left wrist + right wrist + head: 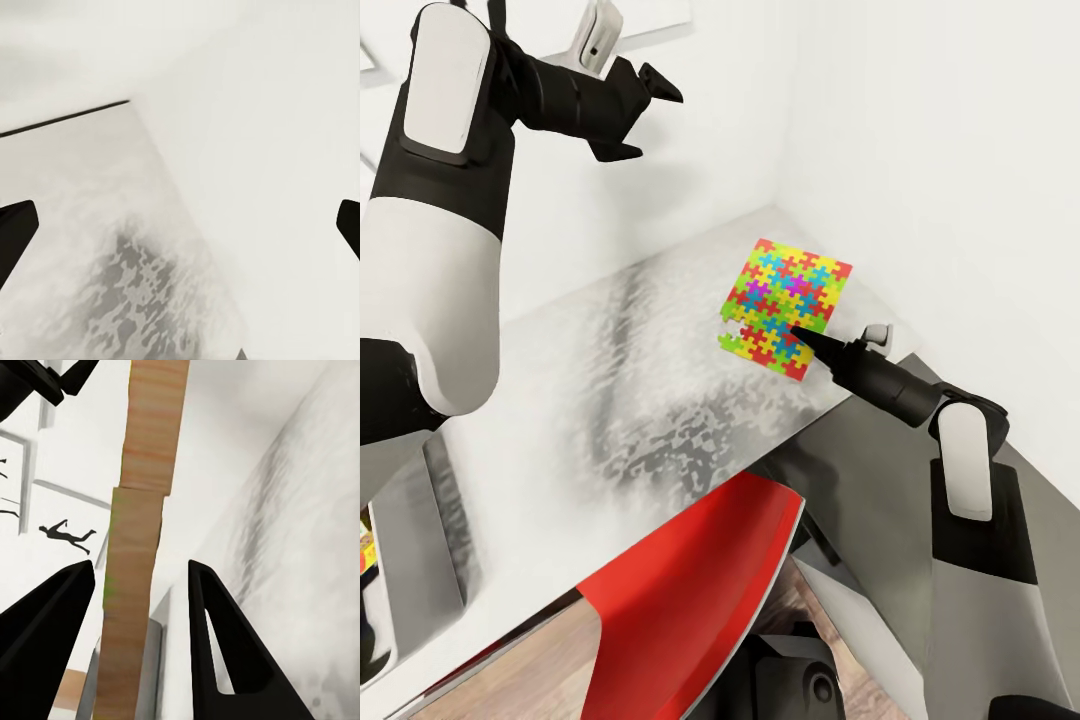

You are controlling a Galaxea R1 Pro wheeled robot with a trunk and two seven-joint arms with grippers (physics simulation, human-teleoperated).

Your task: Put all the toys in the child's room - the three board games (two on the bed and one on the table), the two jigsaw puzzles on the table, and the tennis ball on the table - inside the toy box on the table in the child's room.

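One puzzle is held up above the table near its far right corner, close to the wall, and it is the step in hand. The right gripper holds the puzzle's near edge. In the right wrist view its two dark fingers stand either side of the board, which shows there edge-on as a tan strip. A sliver of background shows on each side of the strip, but the board is up off the table, so I judge the fingers already hold it. From the head view I cannot tell how far that edge is lifted off the top. The left gripper hangs high over the table's far left, well apart from the puzzle. Its fingertips sit at the far sides of the left wrist view, wide apart, holding nothing. A grey rimmed shape at the head view's left edge is probably the toy box, well away from the puzzle, with a red chair below the table edge between. The next move probably calls for carrying the thin board leftward across the table to the box. A thin board held only by its edge may pivot or slip in the grip, so a deep bite on it would help.
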